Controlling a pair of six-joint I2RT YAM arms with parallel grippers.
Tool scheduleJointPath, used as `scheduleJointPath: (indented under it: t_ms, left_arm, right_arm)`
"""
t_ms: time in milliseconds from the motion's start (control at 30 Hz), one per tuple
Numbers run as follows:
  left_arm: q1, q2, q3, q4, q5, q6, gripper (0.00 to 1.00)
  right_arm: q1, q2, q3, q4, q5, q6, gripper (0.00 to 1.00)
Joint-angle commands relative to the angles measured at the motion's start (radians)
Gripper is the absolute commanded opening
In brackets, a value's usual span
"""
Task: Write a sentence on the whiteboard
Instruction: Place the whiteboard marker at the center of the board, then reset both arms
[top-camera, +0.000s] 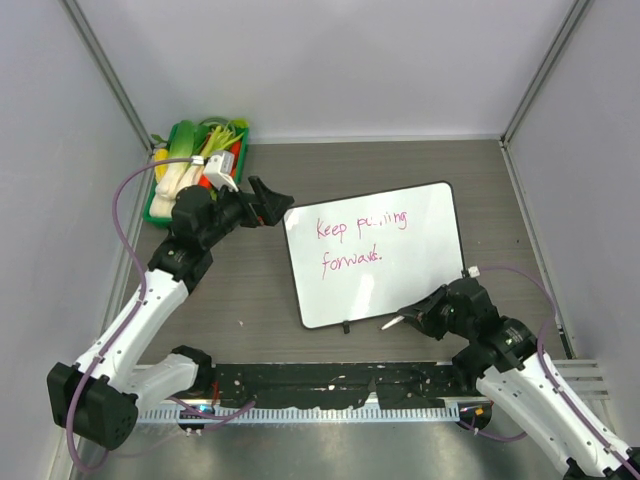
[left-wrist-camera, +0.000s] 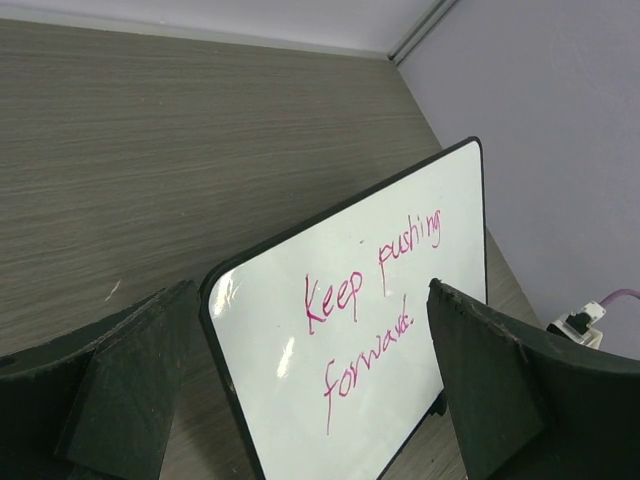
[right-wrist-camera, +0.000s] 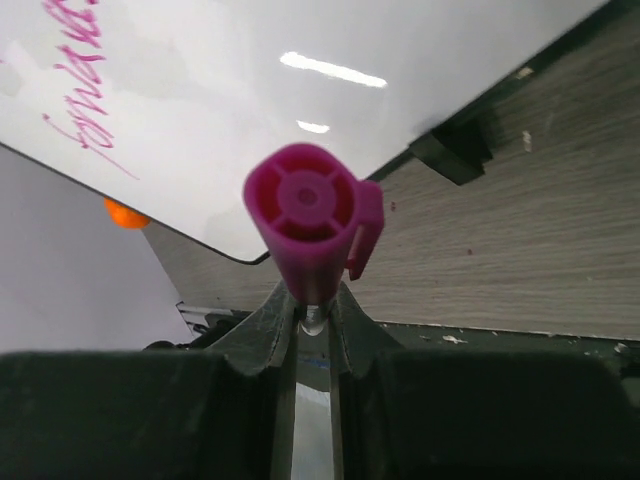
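The whiteboard (top-camera: 400, 270) stands propped up on the table's middle, tilted, with "Keep pushing forward." written on it in magenta. It also shows in the left wrist view (left-wrist-camera: 260, 340) and the right wrist view (right-wrist-camera: 250, 90). My left gripper (top-camera: 274, 204) is open and empty at the board's far left corner, and in its own view (left-wrist-camera: 310, 290) the jaws stand wide apart over that corner. My right gripper (top-camera: 412, 318) is just off the board's near edge, shut on a magenta marker (right-wrist-camera: 305, 215), whose pale end (top-camera: 390, 323) points left.
A green tray (top-camera: 160, 205) of toy vegetables stands at the back left, behind my left arm. A black clip (top-camera: 346, 326) sits on the board's near edge. A black strip (top-camera: 330, 385) runs along the table's near edge. Grey walls close in on three sides.
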Motion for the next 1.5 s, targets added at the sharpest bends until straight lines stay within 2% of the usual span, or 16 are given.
scheduleJointPath:
  t_ms: [0,200,267,333,433,467,500,633,700,1033,1167,1467]
  left_arm:
    - [0.002,-0.018,0.012,-0.019,-0.029,0.029,1.00]
    - [0.002,-0.042,0.009,-0.042,-0.059,0.047,1.00]
    - [0.002,-0.042,0.009,-0.042,-0.063,0.049,1.00]
    - [0.001,-0.042,0.011,-0.045,-0.063,0.051,1.00]
    - [0.002,-0.040,0.012,-0.045,-0.060,0.047,1.00]
    - [0.002,-0.042,0.012,-0.047,-0.060,0.047,1.00]
    - [0.002,-0.045,0.014,-0.050,-0.065,0.049,1.00]
    - [0.002,-0.052,0.011,-0.050,-0.072,0.054,0.99]
    - [0.002,-0.055,0.009,-0.053,-0.076,0.055,1.00]
    - [0.002,-0.057,0.006,-0.048,-0.076,0.052,1.00]
    - [0.002,-0.057,0.005,-0.048,-0.076,0.052,1.00]
    - [0.002,-0.051,-0.003,-0.042,-0.082,0.051,1.00]
  right_arm:
    - [-0.003,-0.045,-0.041,-0.106,0.007,0.140,0.01]
    - [-0.003,-0.103,-0.055,-0.144,0.067,0.212,0.02]
    - [-0.003,-0.105,-0.053,-0.168,0.089,0.221,0.06]
    - [-0.003,-0.103,-0.059,-0.173,0.092,0.232,0.16]
    - [-0.003,-0.102,-0.070,-0.170,0.092,0.247,0.40]
    - [-0.003,-0.100,-0.073,-0.170,0.092,0.253,0.43]
    - [-0.003,-0.100,-0.075,-0.167,0.092,0.255,0.52]
    - [-0.003,-0.099,-0.079,-0.152,0.092,0.253,0.71]
    - [-0.005,-0.097,-0.081,-0.138,0.092,0.255,0.78]
    - [-0.003,-0.088,-0.073,-0.071,0.092,0.215,0.82]
    - [-0.003,-0.053,-0.049,-0.014,0.127,0.146,0.82]
    - [-0.003,0.226,0.117,0.103,0.188,-0.150,0.82]
